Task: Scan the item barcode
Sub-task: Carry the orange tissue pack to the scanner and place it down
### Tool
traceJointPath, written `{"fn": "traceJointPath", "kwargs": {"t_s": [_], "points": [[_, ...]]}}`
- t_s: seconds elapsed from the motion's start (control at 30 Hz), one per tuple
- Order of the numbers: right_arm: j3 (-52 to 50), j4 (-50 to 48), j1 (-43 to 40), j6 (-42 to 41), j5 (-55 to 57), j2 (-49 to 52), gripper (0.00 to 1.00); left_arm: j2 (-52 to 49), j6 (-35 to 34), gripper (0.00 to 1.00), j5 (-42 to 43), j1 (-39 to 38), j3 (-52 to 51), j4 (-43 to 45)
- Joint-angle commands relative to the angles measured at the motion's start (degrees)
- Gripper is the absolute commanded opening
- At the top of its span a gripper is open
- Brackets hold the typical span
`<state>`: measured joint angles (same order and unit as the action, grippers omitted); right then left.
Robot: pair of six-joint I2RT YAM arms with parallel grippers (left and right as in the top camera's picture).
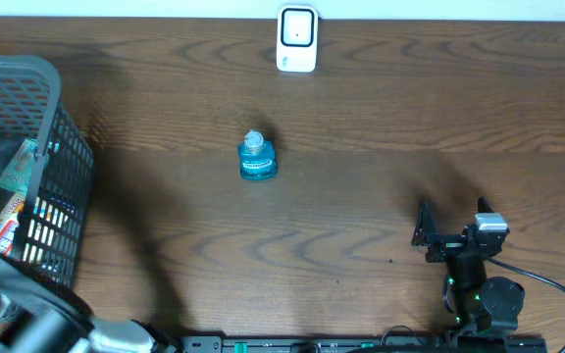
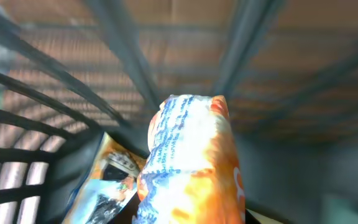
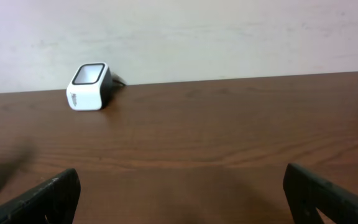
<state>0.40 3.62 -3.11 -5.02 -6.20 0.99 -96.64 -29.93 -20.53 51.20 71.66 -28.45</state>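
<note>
Wooden table [image 1: 381, 118], pale wall [image 3: 229, 31]; one scanner [image 1: 296, 39] at twelve o'clock, one basket [image 1: 27, 147] at nine. Right gripper [image 3: 179, 186] wide, empty; left gripper: closed on a snack packet.

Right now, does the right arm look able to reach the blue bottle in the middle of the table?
Probably yes. The right gripper stands open, and only bare table lies between it and the blue bottle, which stands alone. Whether the arm stretches that far I cannot say.
</note>
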Motion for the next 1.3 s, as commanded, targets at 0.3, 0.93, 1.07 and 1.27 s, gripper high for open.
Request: {"fn": "traceJointPath", "kwargs": {"t_s": [0.3, 0.93, 1.07, 1.27], "points": [[-0.09, 0.22, 0.55, -0.52, -0.15, -0.22, 0.99, 33.77, -1.46, 0.21, 38.97, -7.58, 0.37, 0.11], [-0.09, 0.22, 0.55, -0.5, -0.13, -0.22, 0.99, 25.79, 2.49, 0.22, 24.61, -84.61, 0.35, 1.31], [-0.09, 0.22, 0.55, -0.5, -0.13, -0.22, 0.99, 12.94, 1.88, 0.22, 16.9, -94.68, 0.35, 3.61], [-0.09, 0.22, 0.55, -0.5, -0.13, -0.22, 0.99, -1.11, -1.31, 0.23, 16.37, -98.92, 0.35, 7.63]]}}
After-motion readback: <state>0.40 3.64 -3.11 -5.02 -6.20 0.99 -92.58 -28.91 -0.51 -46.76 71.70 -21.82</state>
